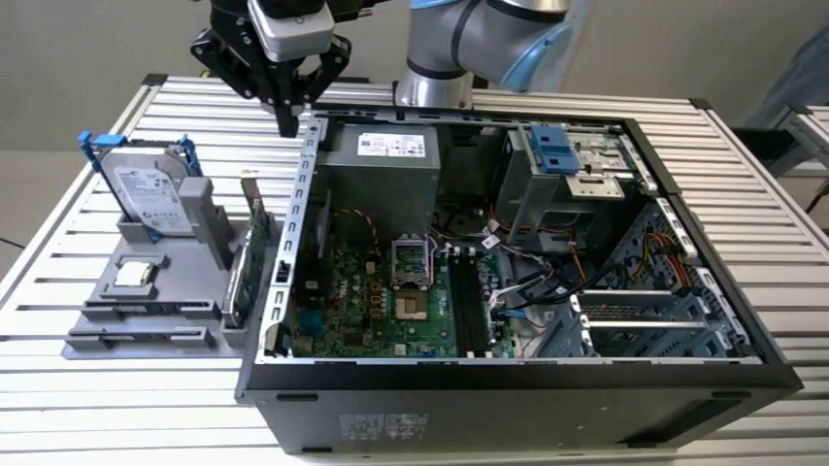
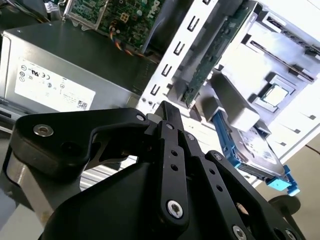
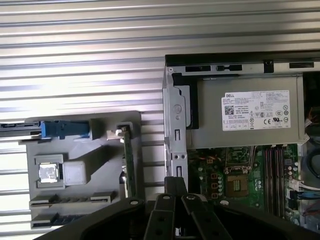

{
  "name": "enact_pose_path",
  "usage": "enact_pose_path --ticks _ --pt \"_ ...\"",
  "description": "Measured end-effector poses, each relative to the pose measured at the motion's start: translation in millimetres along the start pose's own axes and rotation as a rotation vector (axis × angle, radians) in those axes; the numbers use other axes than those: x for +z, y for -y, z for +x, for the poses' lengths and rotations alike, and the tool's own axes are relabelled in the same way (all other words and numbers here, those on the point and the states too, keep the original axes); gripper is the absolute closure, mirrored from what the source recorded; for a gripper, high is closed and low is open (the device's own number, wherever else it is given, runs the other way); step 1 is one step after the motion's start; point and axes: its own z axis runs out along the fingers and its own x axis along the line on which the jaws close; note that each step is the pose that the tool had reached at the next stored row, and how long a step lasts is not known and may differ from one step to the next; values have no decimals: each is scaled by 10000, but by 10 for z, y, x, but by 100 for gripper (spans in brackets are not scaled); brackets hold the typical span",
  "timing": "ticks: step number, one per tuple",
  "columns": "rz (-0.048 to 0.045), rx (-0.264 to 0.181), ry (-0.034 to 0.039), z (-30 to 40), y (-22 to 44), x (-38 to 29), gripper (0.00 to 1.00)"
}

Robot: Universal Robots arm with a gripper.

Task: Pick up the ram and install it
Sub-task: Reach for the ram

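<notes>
Ram: what I take for it is a thin dark strip (image 3: 65, 218) standing on edge in the end slot of the grey holder (image 1: 182, 291), at the end farthest from the drive (image 1: 149, 194).
Direction from gripper: the ram lies out to the holder side, away from the case (image 1: 518, 374) and beyond the green card (image 3: 127, 160); well apart from the fingertips.
Long axis: it runs across the holder, at a right angle to the card and the case wall.
Gripper: the gripper (image 1: 287, 124) hangs above the case's side wall, beside the power supply.
Grip: fingers pressed together in both wrist views, nothing between them.
Slots: the memory slots (image 1: 463, 301) on the board look unfilled, though I cannot be sure.
</notes>
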Motion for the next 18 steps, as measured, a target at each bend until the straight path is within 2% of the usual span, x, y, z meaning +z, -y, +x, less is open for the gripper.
enact_pose_path --ticks 18 --pt "0 -17 -3 314 23 25 100"
